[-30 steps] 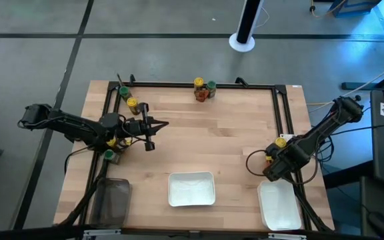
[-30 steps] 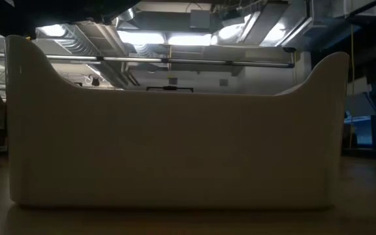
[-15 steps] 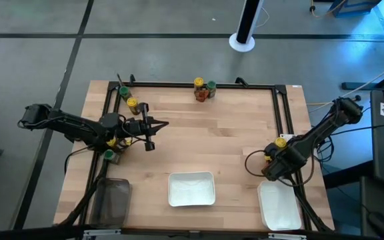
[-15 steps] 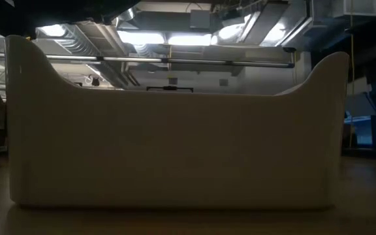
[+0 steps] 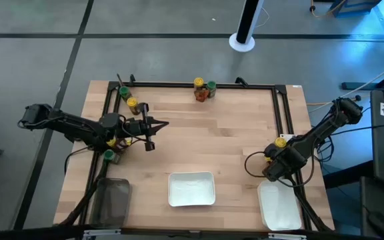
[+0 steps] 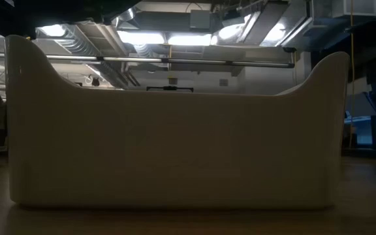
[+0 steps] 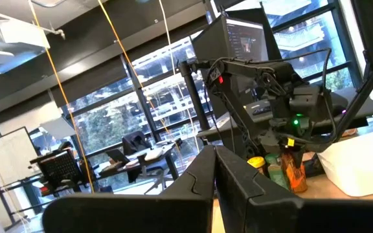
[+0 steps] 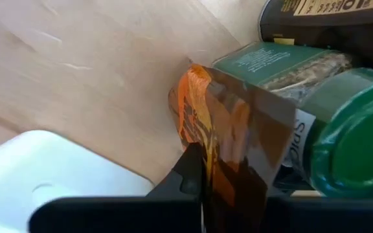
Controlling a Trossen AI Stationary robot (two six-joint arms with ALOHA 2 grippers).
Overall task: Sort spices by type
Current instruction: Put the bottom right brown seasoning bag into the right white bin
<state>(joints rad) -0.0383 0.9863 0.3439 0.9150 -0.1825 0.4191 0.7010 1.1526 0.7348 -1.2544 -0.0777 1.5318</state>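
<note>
My right gripper (image 5: 271, 169) is at the table's right edge, just beyond a white tray (image 5: 279, 207). It is shut on a red-orange packet (image 8: 220, 150). A green-capped jar (image 8: 342, 144) stands against that packet, and a yellow-capped jar (image 5: 281, 141) stands close by. My left gripper (image 5: 166, 124) is shut and touches nothing, held level over the table's left part. More jars sit at the far left corner (image 5: 132, 103), at the far middle (image 5: 198, 83) with a packet (image 5: 201, 95), and under the left arm (image 5: 109, 155). My right gripper pinches the red-orange packet between its two fingers by the packet's end nearest the gripper (image 8: 228, 188). One finger (image 8: 190, 169) shows on each side of the packet. The packet's far end (image 8: 190, 97) is at the wooden tabletop, beside the green-capped jar.
A second white tray (image 5: 192, 189) sits at the near middle and fills the low view (image 6: 175, 150). A dark translucent bin (image 5: 111, 201) is at the near left corner. A black frame (image 5: 179, 85) runs along the table's sides. Bare wood lies in the middle (image 5: 212, 140).
</note>
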